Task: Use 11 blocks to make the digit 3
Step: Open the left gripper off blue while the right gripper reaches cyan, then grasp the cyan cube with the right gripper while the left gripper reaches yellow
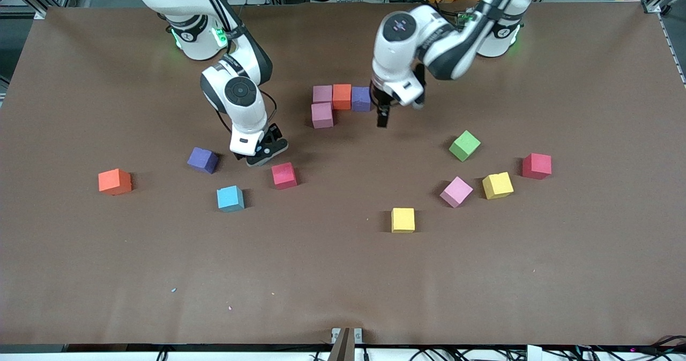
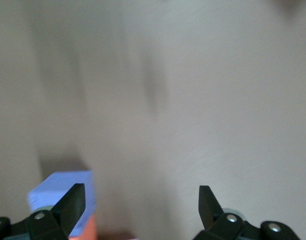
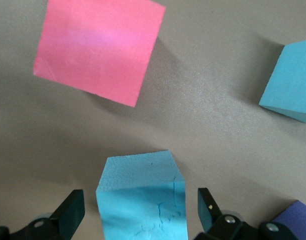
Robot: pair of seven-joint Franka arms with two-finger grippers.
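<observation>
Cyan cube [image 3: 143,200] bracketed by the right gripper [image 1: 266,152], squeeze not made yet!
It lies on the table toward the right arm's end, between the purple cube [image 1: 203,160] and the red cube [image 1: 283,175], directly beneath that gripper. The fingers [image 3: 73,205] are spread wide either side of it, clear of both faces and gripping nothing. The left gripper [image 1: 383,115] is also agape and empty, just beside the started digit 3 [image 1: 341,96]; that arm is moving.
</observation>
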